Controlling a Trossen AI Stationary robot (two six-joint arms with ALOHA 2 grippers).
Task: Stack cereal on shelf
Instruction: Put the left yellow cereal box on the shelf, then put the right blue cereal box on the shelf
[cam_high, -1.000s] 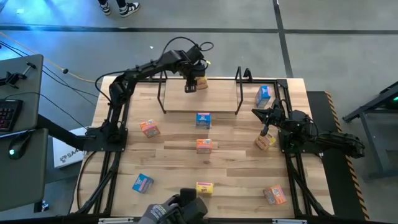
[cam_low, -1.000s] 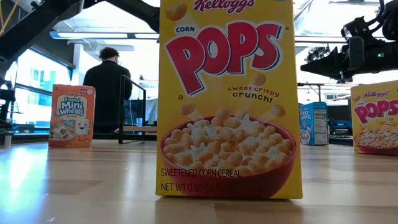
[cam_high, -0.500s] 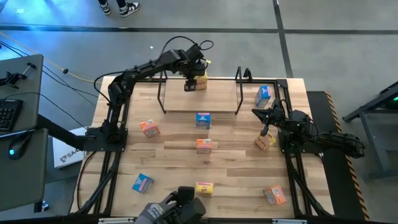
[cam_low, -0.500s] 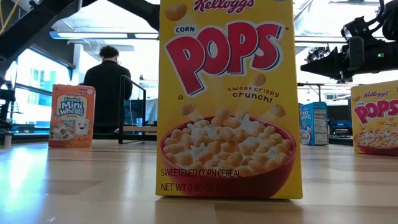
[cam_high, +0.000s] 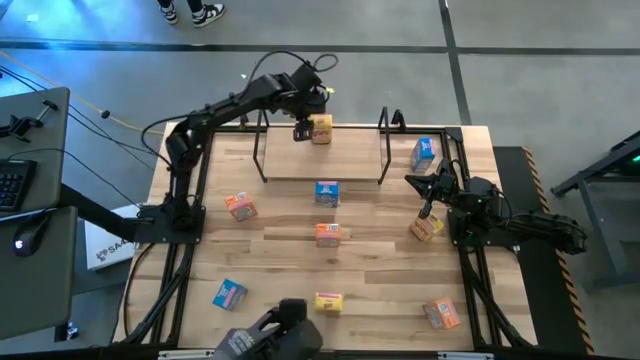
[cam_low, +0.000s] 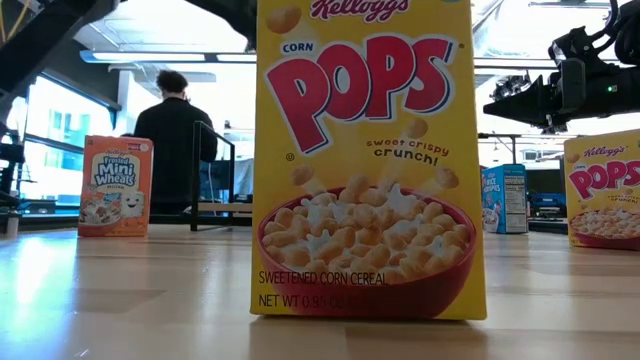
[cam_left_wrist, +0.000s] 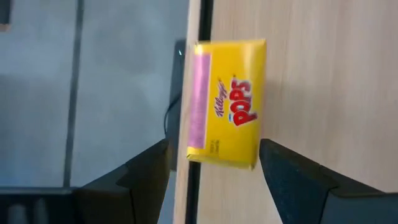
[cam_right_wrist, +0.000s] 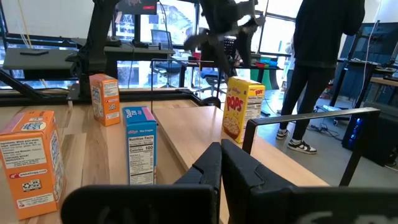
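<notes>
The small yellow cardboard Corn Pops cereal box (cam_high: 322, 129) stands upright on the light wooden board of the low shelf (cam_high: 350, 160), at the board's far edge (red lettering on the front, a pink panel on the top flap in the left wrist view (cam_left_wrist: 227, 104)). The left gripper (cam_high: 303, 131) hovers just beside and above it; its fingers (cam_left_wrist: 298, 186) are spread wide on either side of the box without touching it and hold nothing. One second earlier the same fingers enclosed the box a little lower on the board; the left arm has since lifted slightly, leaving the box standing free.

The shelf's black wire uprights rise at both ends. The remaining cereal boxes, blue, orange and yellow, are scattered over the wooden bench (cam_high: 380, 260), unmoved. The right gripper (cam_high: 426, 212) rests at the bench's right side near a yellow box, fingers fully closed and empty.
</notes>
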